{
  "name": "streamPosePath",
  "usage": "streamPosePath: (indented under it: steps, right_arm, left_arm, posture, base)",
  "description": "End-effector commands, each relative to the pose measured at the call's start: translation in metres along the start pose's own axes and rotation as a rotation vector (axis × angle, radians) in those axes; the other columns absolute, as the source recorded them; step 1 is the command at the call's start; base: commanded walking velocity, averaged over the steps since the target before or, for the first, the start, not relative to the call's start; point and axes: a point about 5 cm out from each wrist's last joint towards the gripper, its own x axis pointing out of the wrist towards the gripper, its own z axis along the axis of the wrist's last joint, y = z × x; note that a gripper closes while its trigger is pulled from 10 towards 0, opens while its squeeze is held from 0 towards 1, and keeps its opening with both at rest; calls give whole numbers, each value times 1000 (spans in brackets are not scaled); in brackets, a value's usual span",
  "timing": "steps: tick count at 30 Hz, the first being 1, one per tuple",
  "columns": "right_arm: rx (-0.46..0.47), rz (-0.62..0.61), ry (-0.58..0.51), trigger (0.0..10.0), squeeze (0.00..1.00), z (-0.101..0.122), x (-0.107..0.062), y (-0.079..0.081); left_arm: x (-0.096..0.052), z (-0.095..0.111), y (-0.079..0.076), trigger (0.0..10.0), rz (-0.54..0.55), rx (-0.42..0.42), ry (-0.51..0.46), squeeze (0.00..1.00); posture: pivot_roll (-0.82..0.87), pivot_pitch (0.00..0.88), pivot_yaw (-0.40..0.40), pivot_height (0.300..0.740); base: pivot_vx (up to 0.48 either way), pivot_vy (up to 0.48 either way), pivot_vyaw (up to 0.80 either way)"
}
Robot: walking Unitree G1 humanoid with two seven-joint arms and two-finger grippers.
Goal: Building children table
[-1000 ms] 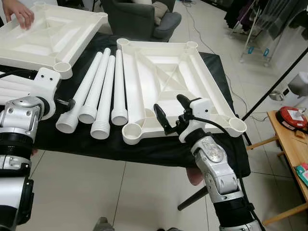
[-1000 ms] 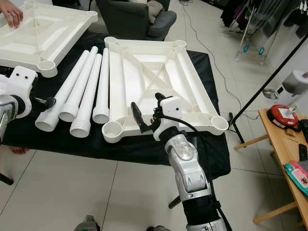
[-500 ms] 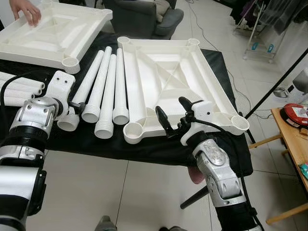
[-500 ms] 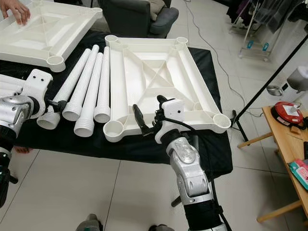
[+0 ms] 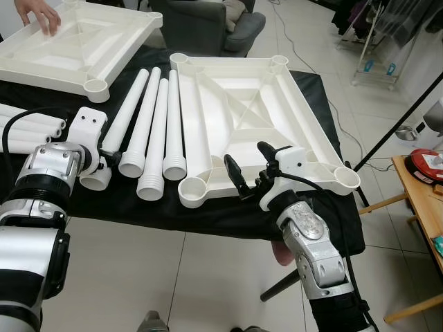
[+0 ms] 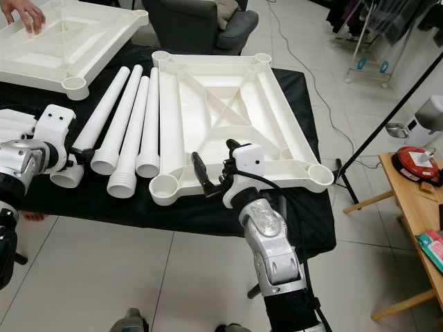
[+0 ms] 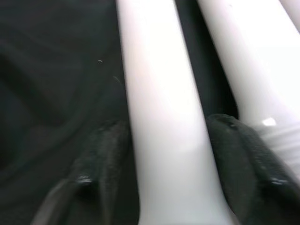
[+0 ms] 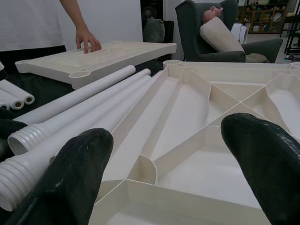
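A worktop (image 5: pixel 228 216) draped in black cloth carries the table parts. An upturned white tabletop (image 5: pixel 252 117) with ribs and round corner sockets lies at the middle right. Just left of it four white legs (image 5: pixel 149 131) lie side by side, threaded ends toward the near edge. A second tabletop (image 5: pixel 76 41) lies at the far left, a person's hand (image 5: pixel 38 14) resting on its far corner. More white tubes (image 5: pixel 28 131) lie at the left edge.

The left gripper (image 5: pixel 104 158) is at the near end of the leftmost leg (image 5: pixel 121 121); in the left wrist view its fingers (image 7: pixel 101 159) stand on either side of this leg, close against it, though whether they press it I cannot tell. The right gripper (image 5: pixel 250 169) hovers over the near edge of the middle tabletop, fingers spread wide and holding nothing.

The floor (image 5: pixel 173 277) is pale glossy tile. A dark grey armchair (image 5: pixel 208 24) stands beyond the worktop. To the right are a black slanted pole (image 5: pixel 401 117), a wooden side table (image 5: pixel 419 200) with a red round thing (image 5: pixel 426 155) on it, and a clothes rack (image 5: pixel 377 41) at the far right.
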Motion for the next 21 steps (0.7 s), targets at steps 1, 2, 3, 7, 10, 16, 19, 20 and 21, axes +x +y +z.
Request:
streamPosePath:
  steps: [1,2,3,7,10,16,19,20,21]
  right_arm:
    - [-4,5,9,10000,0,-1,-2,1]
    - [-4,6,10,10000,0,-1,-2,1]
    - [-4,6,10,10000,0,-1,-2,1]
    - [-1,14,5,10000,0,-1,1,2]
    - [-1,18,2,10000,0,0,3,3]
    - [1,10,0,10000,0,0,2,2]
    - [2,7,1,10000,0,0,2,2]
    - [29,-7,-6,10000,0,3,1,1]
    - [29,-7,-6,10000,0,3,1,1]
  left_arm:
    - [8,-42,-5,0,-49,-19,165,0]
    - [6,-43,-3,0,-57,10,172,0]
    - [6,-43,-3,0,-57,10,172,0]
    - [3,-33,1,0,-74,65,161,0]
    - [-1,-21,8,0,-48,42,118,0]
    - [-13,12,21,1294,6,-66,-59,0]
    - [-20,28,25,10000,32,-80,-157,0]
    - [-35,54,24,10000,47,-93,-351,0]
    - [-35,54,24,10000,47,-93,-351,0]
  posture:
    - [212,96,-51,740]
    - [217,93,-53,740]
    - [217,93,-53,740]
    - [231,88,-56,740]
    - [231,88,-56,740]
    - [222,94,-52,740]
    - [222,94,-52,740]
    - [219,100,-58,740]
    - [219,100,-58,740]
  base:
    - [0,0,0]
    - [0,0,0]
    - [0,0,0]
    - [0,0,0]
    - [0,0,0]
    - [0,0,0]
    - [0,0,0]
    - [0,0,0]
    - [0,0,0]
